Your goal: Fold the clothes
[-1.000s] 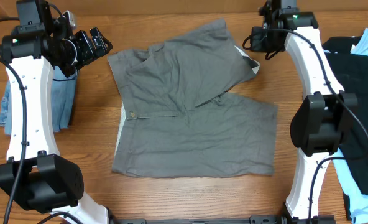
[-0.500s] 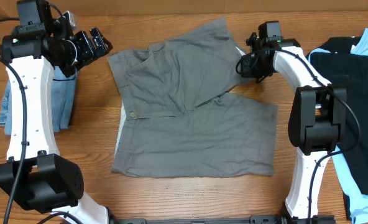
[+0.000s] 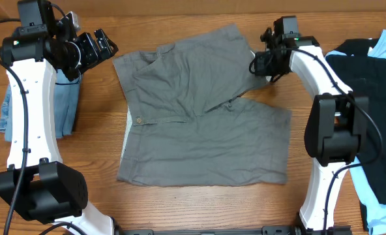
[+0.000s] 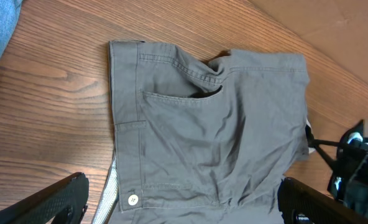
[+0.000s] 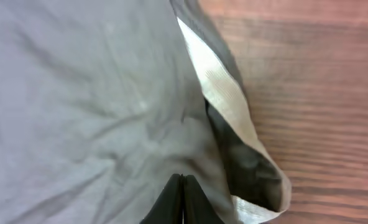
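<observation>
The grey shorts [image 3: 199,124] lie spread on the wooden table, one leg folded up toward the back right. In the left wrist view the shorts [image 4: 221,124] show a pocket, a waistband and a button. My left gripper [image 3: 95,46] hangs open above the table's back left, beyond the waistband; its gap [image 4: 184,205] holds nothing. My right gripper [image 3: 261,64] is shut, at the hem of the upper leg. In the right wrist view its closed tips [image 5: 183,178] point at the grey cloth [image 5: 97,93] beside the pale turned-out hem lining [image 5: 224,93]. No cloth shows between the fingers.
A denim-blue garment [image 3: 56,111] lies folded at the left, under the left arm. A black garment [image 3: 369,85] and light blue cloth [image 3: 382,215] are piled at the right edge, behind the right arm's base [image 3: 336,130].
The right arm has swung down from the table's back to the hem of the upper leg, staying shut. The left arm has not moved; the shorts' upper leg has shifted slightly toward the front.
</observation>
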Controlling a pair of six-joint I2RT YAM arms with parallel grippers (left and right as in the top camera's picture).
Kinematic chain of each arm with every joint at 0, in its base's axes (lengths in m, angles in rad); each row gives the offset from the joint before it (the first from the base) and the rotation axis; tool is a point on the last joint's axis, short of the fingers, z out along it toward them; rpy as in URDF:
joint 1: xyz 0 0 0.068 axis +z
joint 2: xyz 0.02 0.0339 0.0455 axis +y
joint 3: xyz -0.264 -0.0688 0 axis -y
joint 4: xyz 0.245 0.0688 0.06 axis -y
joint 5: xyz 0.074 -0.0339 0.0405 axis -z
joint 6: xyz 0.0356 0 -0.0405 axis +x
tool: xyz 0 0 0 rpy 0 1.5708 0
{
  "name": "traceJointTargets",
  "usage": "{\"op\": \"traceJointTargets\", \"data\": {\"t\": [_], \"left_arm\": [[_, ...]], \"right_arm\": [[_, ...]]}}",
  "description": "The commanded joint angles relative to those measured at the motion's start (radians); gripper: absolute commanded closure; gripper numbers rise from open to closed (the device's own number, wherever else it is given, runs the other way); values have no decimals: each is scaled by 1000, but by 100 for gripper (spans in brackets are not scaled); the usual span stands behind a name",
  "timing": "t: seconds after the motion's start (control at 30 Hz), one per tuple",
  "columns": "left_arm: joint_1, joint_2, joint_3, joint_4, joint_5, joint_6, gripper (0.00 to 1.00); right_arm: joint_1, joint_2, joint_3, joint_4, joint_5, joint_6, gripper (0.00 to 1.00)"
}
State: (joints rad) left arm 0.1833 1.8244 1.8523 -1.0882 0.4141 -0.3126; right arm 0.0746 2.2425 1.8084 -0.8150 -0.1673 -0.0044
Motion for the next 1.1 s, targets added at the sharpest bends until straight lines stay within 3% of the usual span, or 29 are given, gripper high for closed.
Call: {"op": "traceJointTargets", "data": {"t": [0.0,0.17,0.3,0.6,0.93,1.07], "left_arm": [[-8,4,1,0,-6,-9,0],[-8,4,1,0,-6,-9,0],[-8,4,1,0,-6,-9,0],[-8,4,1,0,-6,-9,0],[-8,4,1,0,-6,-9,0],[-8,4,1,0,-6,-9,0]], "right_arm": [[19,-27,25,31,8,-3,96],[37,18,23,77,4,-3,96],[37,58,23,171,-129,-2,96],[37,124,-30,325,-99,4,96],[-13,161,-40,148,276,6,96],[-86,161,-40,34,277,125,96]]}}
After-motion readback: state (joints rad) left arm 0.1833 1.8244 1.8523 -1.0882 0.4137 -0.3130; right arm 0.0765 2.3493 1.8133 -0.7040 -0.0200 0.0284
